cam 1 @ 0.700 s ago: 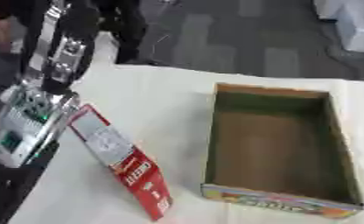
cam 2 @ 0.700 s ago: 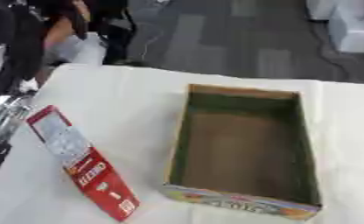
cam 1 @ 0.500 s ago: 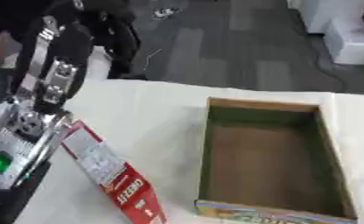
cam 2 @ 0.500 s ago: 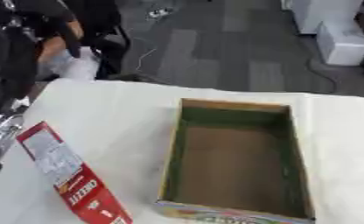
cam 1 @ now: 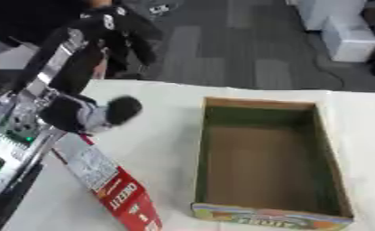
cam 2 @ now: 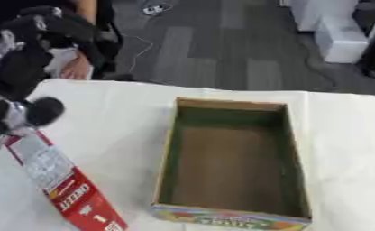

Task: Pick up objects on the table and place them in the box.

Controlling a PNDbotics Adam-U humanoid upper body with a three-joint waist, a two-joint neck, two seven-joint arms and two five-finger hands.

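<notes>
A long red and white cardboard packet (cam 1: 112, 188) lies flat on the white tabletop (cam 1: 163, 117), near my left side. It points from the left edge down toward the front. Just to its right sits an open brown cardboard box (cam 1: 266, 162) with green inner walls and a bright printed front. The box has nothing in it that I can see. The packet and the box are near each other but not touching.

My left arm (cam 1: 61, 76) comes in from the left and hangs over the far end of the packet. My left hand (cam 1: 92, 113) is a dark, blurry shape there, and I cannot tell if its fingers are open or curled. I cannot see my right hand.
</notes>
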